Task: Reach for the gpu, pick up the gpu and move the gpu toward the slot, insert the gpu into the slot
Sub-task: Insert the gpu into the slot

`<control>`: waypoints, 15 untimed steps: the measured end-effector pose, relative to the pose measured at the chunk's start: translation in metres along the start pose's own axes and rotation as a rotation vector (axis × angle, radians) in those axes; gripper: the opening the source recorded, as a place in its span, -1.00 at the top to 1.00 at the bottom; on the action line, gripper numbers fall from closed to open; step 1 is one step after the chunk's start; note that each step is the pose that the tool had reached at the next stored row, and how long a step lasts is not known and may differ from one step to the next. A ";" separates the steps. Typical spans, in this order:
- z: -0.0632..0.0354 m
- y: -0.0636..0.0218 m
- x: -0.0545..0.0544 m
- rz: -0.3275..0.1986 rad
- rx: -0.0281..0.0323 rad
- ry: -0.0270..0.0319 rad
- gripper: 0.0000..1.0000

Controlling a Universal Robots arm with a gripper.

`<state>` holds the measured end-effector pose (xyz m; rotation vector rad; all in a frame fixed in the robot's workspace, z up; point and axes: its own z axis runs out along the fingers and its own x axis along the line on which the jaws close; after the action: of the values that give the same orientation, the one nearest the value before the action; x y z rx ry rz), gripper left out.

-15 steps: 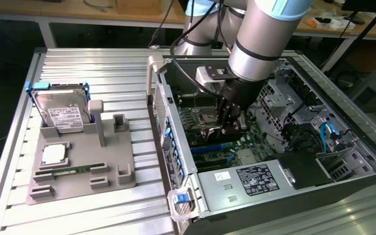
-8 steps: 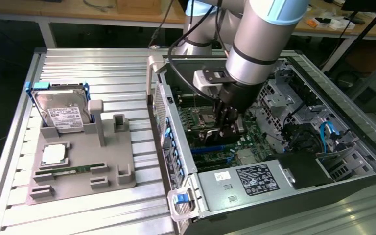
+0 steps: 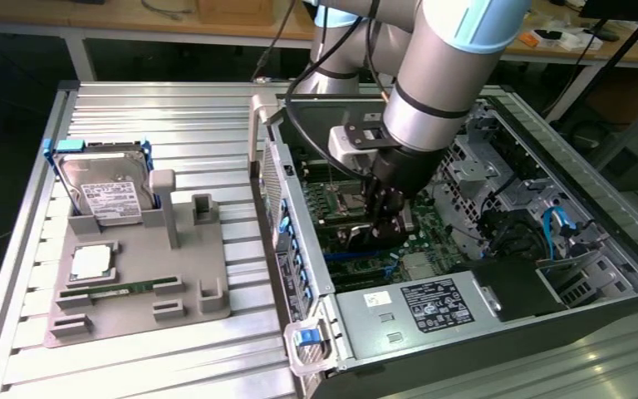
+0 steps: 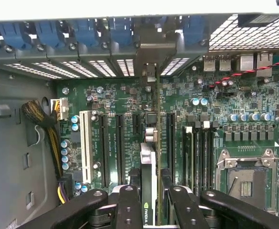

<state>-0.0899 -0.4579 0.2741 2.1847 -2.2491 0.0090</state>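
Observation:
In the wrist view the gpu (image 4: 149,155) stands on edge between my fingers (image 4: 128,202), its green card running from the gripper (image 4: 151,193) to its metal bracket (image 4: 149,57) at the case's rear wall. The gripper is shut on the gpu. The card stands low over the green motherboard (image 4: 225,102), in line with the row of long card connectors. The slot lies under the card and is hidden there, so I cannot tell whether the card is seated. In the exterior view the gripper (image 3: 384,226) reaches down inside the open computer case (image 3: 585,174), and a blue strip (image 3: 352,247) shows beside its fingertips.
A white card connector (image 4: 86,145), black connectors (image 4: 111,148), memory connectors (image 4: 199,152) and the silver CPU socket (image 4: 246,176) flank the card. A yellow-black cable bundle (image 4: 41,121) hangs nearby. Outside the case a grey fixture (image 3: 186,283) holds a hard drive (image 3: 103,187), a CPU (image 3: 92,262) and a memory stick (image 3: 120,289).

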 end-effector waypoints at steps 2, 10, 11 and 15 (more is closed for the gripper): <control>0.0001 -0.0002 0.000 0.000 0.0000 -0.0001 0.46; 0.0002 -0.0033 0.000 0.000 0.0000 -0.0003 0.46; 0.0002 -0.0033 0.000 0.000 0.0001 -0.0009 0.46; 0.0004 -0.0033 0.000 0.001 -0.0001 -0.0067 0.46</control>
<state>-0.0866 -0.4578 0.2737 2.1870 -2.2535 0.0017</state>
